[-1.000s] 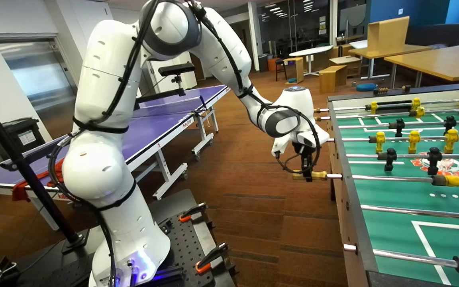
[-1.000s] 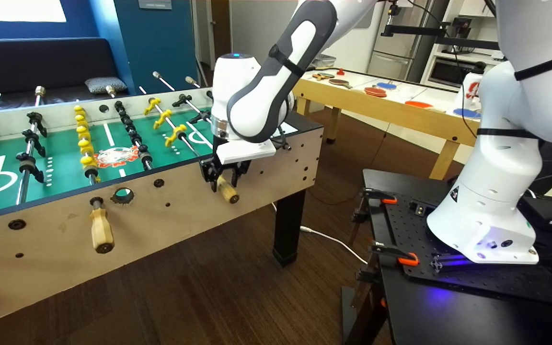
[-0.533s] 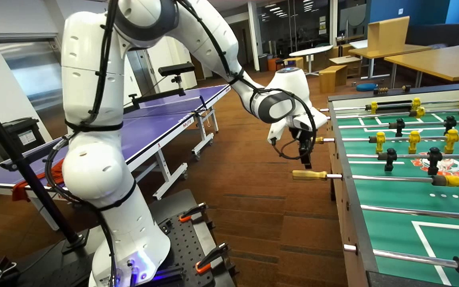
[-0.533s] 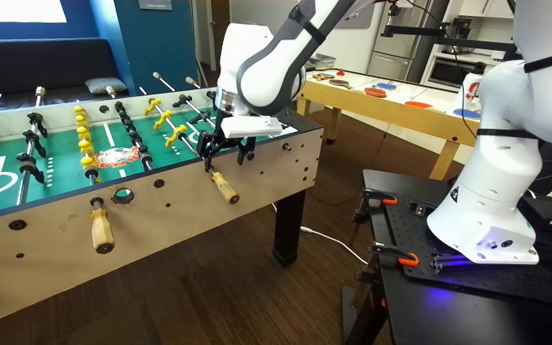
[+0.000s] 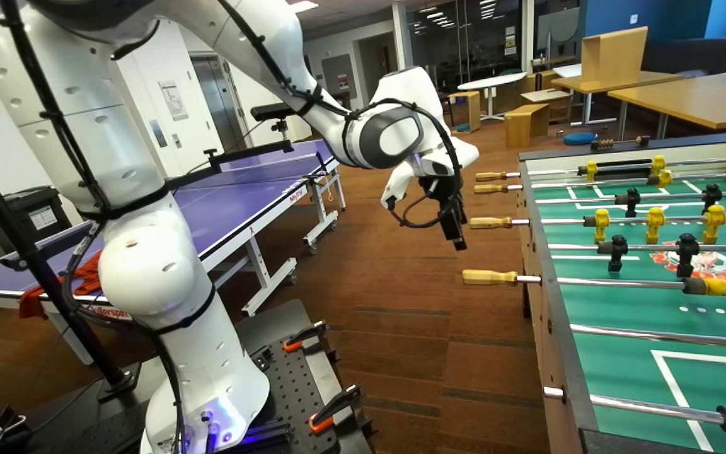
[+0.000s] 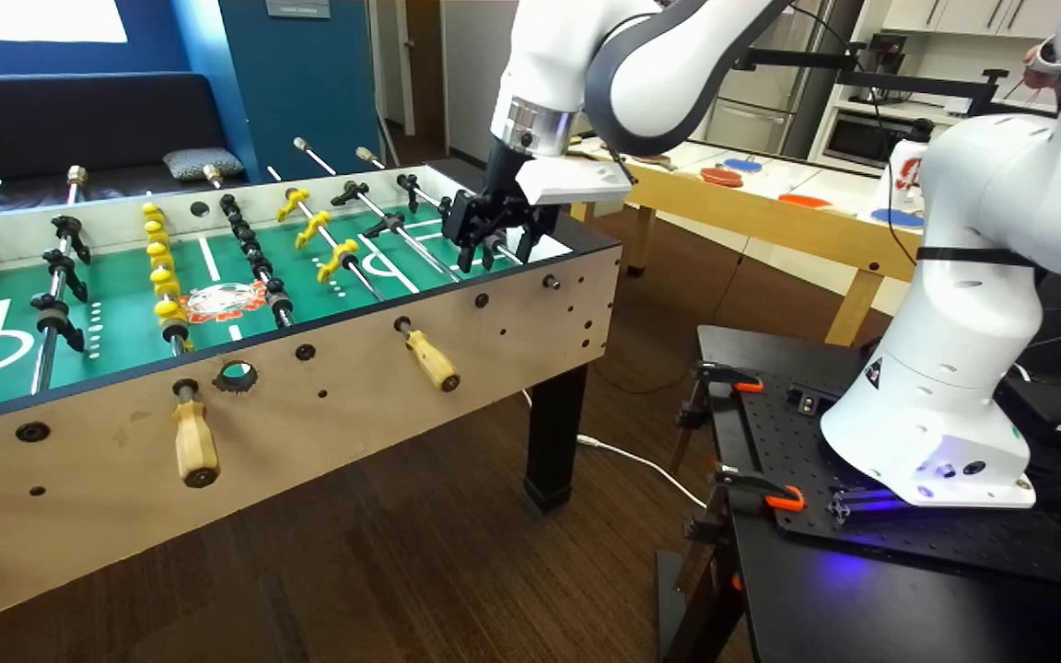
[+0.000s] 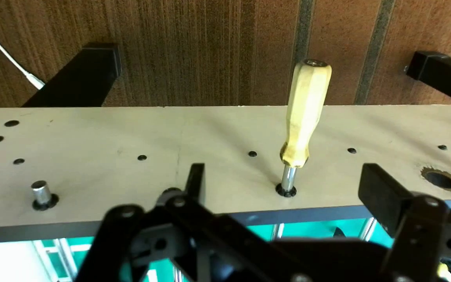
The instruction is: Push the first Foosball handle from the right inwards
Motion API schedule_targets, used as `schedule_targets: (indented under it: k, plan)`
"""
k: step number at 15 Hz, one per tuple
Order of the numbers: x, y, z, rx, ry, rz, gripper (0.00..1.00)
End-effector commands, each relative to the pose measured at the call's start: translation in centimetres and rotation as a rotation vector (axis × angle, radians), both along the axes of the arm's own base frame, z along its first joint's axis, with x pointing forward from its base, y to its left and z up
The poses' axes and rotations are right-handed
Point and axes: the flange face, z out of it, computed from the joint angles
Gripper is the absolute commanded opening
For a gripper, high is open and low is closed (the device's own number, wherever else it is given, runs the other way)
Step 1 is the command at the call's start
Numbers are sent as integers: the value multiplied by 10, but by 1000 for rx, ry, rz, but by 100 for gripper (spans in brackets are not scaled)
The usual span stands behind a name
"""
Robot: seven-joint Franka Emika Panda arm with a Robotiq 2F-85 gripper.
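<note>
The rightmost handle (image 6: 432, 360), pale yellow wood, sticks out of the foosball table's side panel (image 6: 346, 414) on a short bare stretch of silver rod. This handle (image 5: 489, 277) also shows whole and untouched in an exterior view. In the wrist view the handle (image 7: 307, 109) appears beyond the gap between my spread black fingers, apart from both. My gripper (image 7: 284, 176) is open with nothing held. In both exterior views the gripper (image 5: 459, 244) hangs above the handle, back on the robot's side, fingertips (image 6: 466, 262) pointing down.
A bare rod stub (image 7: 42, 192) pokes from the panel to one side. Another wooden handle (image 6: 195, 437) stands farther along, and more handles (image 5: 490, 222) line the panel. Rods with players (image 5: 655, 221) cross the green field. Orange-tipped clamps (image 5: 334, 407) sit on the robot's stand.
One second ago my fingers were on either side of the handle. They have spread wider, and the gripper has risen and drawn back toward the robot base. The handle looks unmoved.
</note>
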Motion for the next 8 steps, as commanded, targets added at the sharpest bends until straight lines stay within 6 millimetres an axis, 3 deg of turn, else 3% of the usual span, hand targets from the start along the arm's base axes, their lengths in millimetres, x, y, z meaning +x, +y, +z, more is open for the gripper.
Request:
schedule_targets:
  k: [1,8]
  plan:
    - [-44,7,31,-4,-35,-12,100]
    - [-87,24,55,13,-77,-16,100]
